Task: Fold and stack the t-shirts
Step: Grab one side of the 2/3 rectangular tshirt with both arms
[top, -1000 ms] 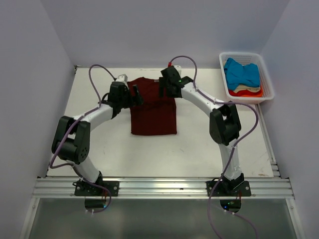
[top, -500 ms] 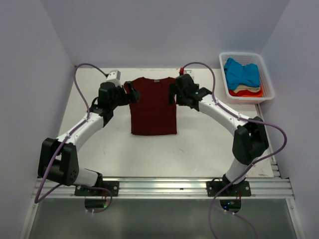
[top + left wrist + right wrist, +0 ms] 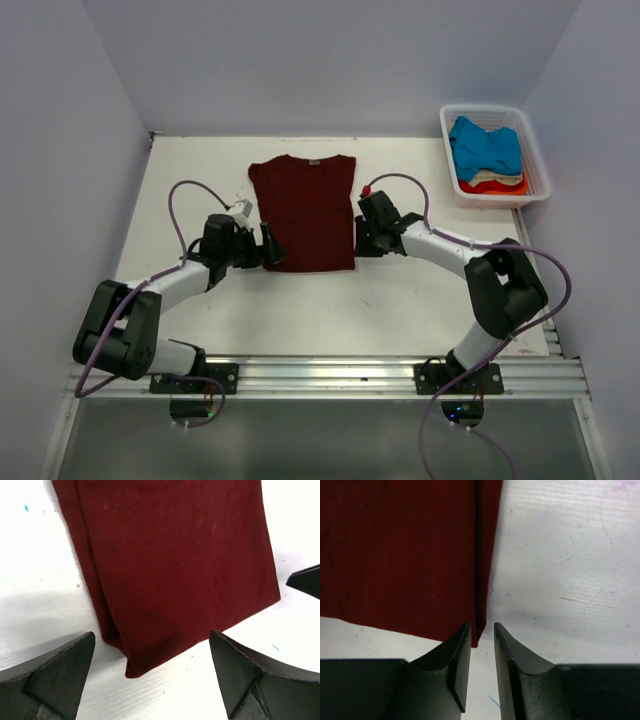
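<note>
A dark maroon t-shirt (image 3: pixel 305 210) lies flat mid-table, collar at the far end and both sides folded in. My left gripper (image 3: pixel 270 245) sits low at its near left corner with its jaws wide open; in the left wrist view that corner of the shirt (image 3: pixel 175 555) reaches in between the gripper's (image 3: pixel 151 635) fingers. My right gripper (image 3: pixel 357 240) is at the near right corner. In the right wrist view its (image 3: pixel 481 625) jaws stand a narrow gap apart, with the folded edge of the shirt (image 3: pixel 395 555) in the gap and table showing beside it.
A white slatted basket (image 3: pixel 535 165) at the far right holds a bright blue t-shirt (image 3: pixel 485 145) on top of a cream one (image 3: pixel 490 178) and an orange-red one (image 3: pixel 495 187). Walls stand on the left, far and right sides. The right gripper's fingertip (image 3: pixel 305 580) shows in the left wrist view.
Both arms have drawn back from the shirt's far part to its near corners and dropped low. The right jaws have narrowed from wide open to a small gap; the left stayed open.
</note>
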You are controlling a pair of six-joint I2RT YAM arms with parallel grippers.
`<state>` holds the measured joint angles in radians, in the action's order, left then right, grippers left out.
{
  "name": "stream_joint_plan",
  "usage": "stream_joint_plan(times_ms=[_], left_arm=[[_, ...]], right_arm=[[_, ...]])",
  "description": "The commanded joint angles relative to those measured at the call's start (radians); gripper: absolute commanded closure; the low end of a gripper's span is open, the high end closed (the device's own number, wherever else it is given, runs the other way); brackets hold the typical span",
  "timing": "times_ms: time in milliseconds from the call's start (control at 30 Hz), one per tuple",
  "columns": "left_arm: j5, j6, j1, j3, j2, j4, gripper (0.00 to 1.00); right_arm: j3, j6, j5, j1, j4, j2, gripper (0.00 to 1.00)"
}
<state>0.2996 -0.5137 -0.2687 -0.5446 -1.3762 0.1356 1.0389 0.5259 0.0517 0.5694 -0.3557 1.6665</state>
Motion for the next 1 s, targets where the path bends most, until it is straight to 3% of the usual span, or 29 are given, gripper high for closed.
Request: stream_joint_plan(times_ms=[0,133,300,467,700,833,933,967], left_arm=[[0.056,0.0,0.0,0.021,0.0,0.114,0.0],[0.081,-0.014,0.0,0.057,-0.046,0.145,0.0],[0.11,-0.019,-0.001,0.071,-0.112,0.136,0.0],[0.113,-0.028,0.0,0.09,-0.161,0.143,0.0],[0.115,-0.04,0.0,0.117,-0.21,0.168,0.01],[0.145,-0.043,0.002,0.118,-0.205,0.171,0.19],[0.164,-0.046,0.0,0.12,-0.204,0.161,0.45],[0.167,-0.052,0.0,0.123,-0.199,0.154,0.59]], right_arm=[[-0.008,0.031,-0.09,0.001,0.1,0.019,0.69],[-0.037,0.045,-0.11,0.0,0.113,0.032,0.48],[-0.085,0.059,-0.118,0.0,0.132,0.035,0.43],[-0.126,0.075,-0.131,-0.002,0.149,0.03,0.47],[-0.172,0.098,-0.154,0.0,0.192,0.041,0.72],[-0.186,0.108,-0.162,-0.002,0.192,0.024,0.89],[-0.195,0.105,-0.154,0.0,0.178,-0.002,0.98],[-0.197,0.105,-0.151,0.0,0.17,-0.007,0.99]])
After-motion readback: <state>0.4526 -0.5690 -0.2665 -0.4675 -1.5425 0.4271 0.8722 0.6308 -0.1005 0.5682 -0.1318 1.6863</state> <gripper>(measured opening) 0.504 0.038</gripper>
